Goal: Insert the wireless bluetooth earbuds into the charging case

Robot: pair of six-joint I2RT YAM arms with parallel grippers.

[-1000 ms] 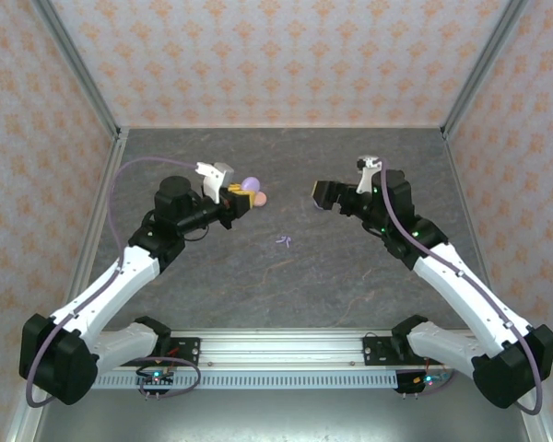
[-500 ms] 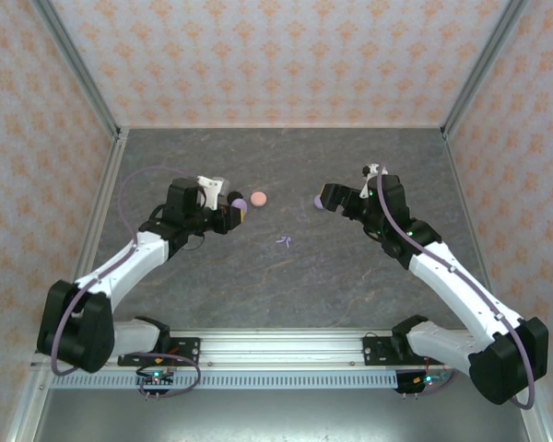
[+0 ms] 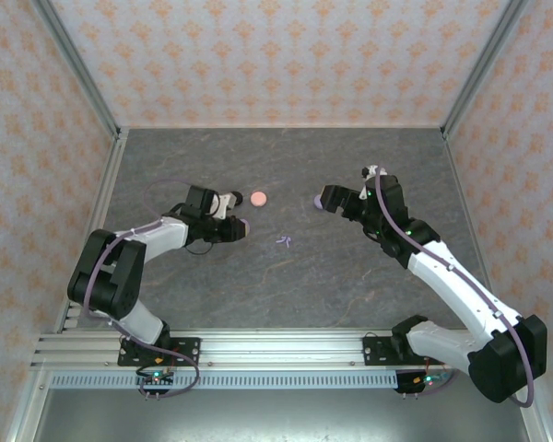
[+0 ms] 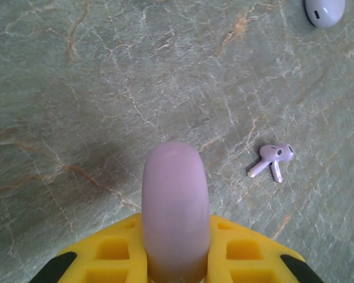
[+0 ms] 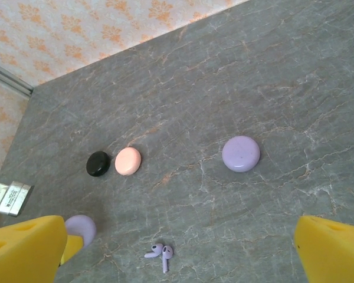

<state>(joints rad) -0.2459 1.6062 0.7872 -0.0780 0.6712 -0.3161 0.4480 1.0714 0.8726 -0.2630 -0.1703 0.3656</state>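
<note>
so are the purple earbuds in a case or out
Out. The lilac earbuds lie loose on the table, apart from the lilac case pinched edge-on in the left gripper.

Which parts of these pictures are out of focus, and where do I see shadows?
Left wrist view: the held lilac case in the left tool is soft, so near the lens, throwing a faint shadow leftward on the table; the earbuds are sharp. Right wrist view: the right tool's yellow fingertips are blurred at the bottom corners. Top view: evenly lit, no strong glare.
</note>
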